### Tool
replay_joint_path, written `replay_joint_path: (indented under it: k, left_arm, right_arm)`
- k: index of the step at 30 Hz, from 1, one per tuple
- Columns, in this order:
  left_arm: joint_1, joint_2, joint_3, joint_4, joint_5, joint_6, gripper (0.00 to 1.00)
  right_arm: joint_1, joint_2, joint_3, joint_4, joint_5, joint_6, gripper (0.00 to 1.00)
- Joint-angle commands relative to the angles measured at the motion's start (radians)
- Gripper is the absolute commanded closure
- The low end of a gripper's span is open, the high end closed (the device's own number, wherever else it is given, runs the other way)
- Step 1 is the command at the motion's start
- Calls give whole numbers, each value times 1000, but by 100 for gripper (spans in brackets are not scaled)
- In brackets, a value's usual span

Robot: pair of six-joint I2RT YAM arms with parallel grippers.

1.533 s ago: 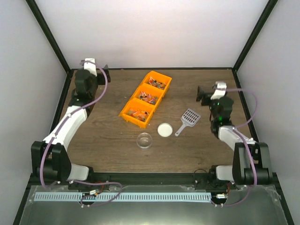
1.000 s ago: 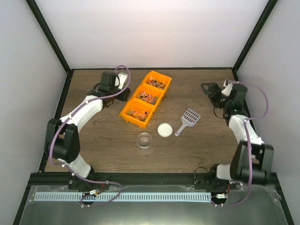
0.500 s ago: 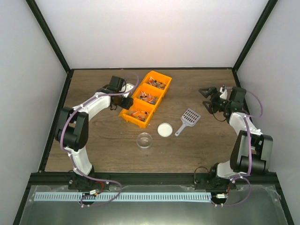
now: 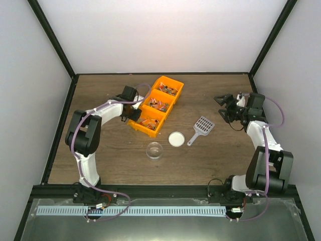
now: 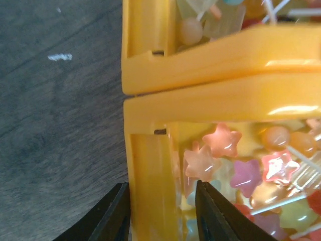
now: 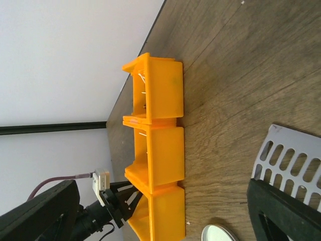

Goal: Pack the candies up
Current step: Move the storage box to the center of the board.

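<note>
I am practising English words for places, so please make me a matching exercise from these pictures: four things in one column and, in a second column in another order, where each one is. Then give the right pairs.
Things:
1. clear cup
2. grey scoop
3. left gripper
4. white round lid

Places:
A. astride a wall of the orange bin
B. between the clear cup and the grey scoop
C. furthest right of the four in the top view
D. lowest of the four in the top view

Pairs: 1-D, 2-C, 3-A, 4-B
</note>
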Motion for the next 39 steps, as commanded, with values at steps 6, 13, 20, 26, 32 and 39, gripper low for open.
replay_joint_path:
  k: [6, 13, 20, 26, 32, 39]
  left_arm:
    - [-16, 44, -12, -6, -76, -84, 78]
    - [-36, 53, 9, -49, -161, -201, 96]
    - [-56, 19, -3, -81, -146, -528, 96]
    - [-122, 38, 9, -70, 15, -658, 96]
    - [-148, 13, 44, -162, -86, -488, 42]
    - [-144, -118, 13, -164, -130, -339, 1]
  right_arm:
    - [2, -53, 42, -136, 75, -97, 13]
    - [7, -73, 46, -170, 104, -130, 19]
    - [135, -48, 113, -206, 189, -151, 15]
    - [297, -3, 169, -195, 255, -119, 14]
    - [323, -13, 170, -187, 265, -128, 14]
    - [323, -16, 152, -167, 248, -130, 12]
